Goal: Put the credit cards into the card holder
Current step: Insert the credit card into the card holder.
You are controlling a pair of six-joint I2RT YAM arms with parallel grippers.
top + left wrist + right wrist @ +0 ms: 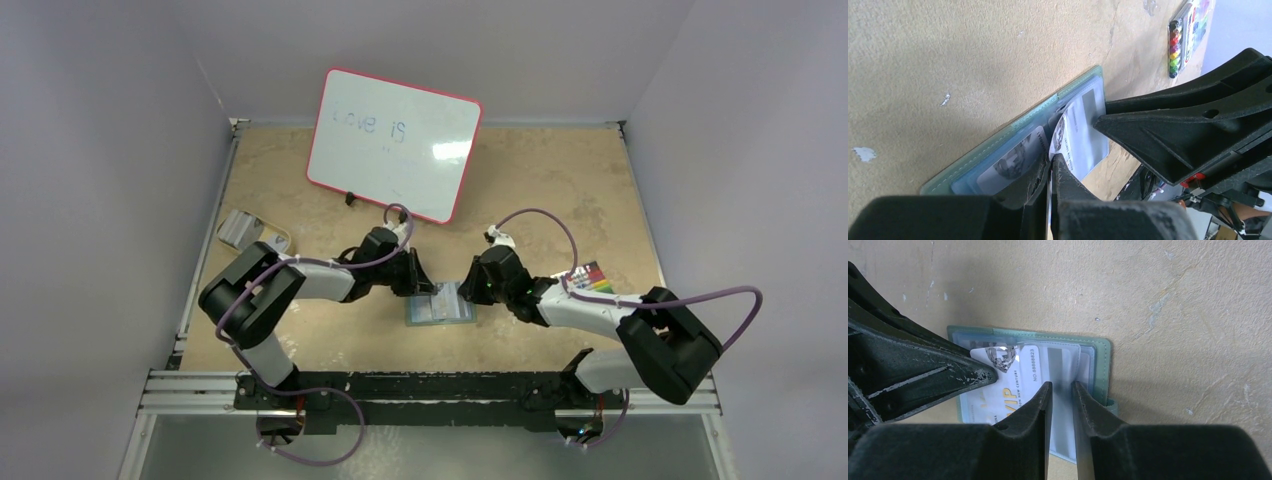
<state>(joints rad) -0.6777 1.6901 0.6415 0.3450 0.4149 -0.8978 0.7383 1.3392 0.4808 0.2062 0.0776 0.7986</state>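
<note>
Card holder (440,306) lay spread open and flat on the tan desk (560,190), near the front edge and between the two arms, its sage-green rim showing around clear pockets. From where I stood both arms were reaching inward over it and nearly met above its middle. The left claw (1052,162) was closed tight on the edge of a whitish card (1060,136), which bowed upward out of the holder into the thin slit between the fingers; its far end was still down at the pocket. In the right wrist view that card carried gold VIP lettering and a number, and it lay askew, inside the holder's near edge. The right claw (1062,387) had its fingers only narrowly apart, gripping nothing that I could make out, with the tips resting over a pale striped card (1055,358) that sat in the right-hand pocket. Another card with a greyish picture lay tucked under the clear plastic beside it. A red-framed whiteboard (395,145) with faint writing stood propped at the back of the desk. A tan-rimmed tray of pale grey things lay well apart by the left edge, and a rainbow-coloured pack (592,277) lay to the right.
</note>
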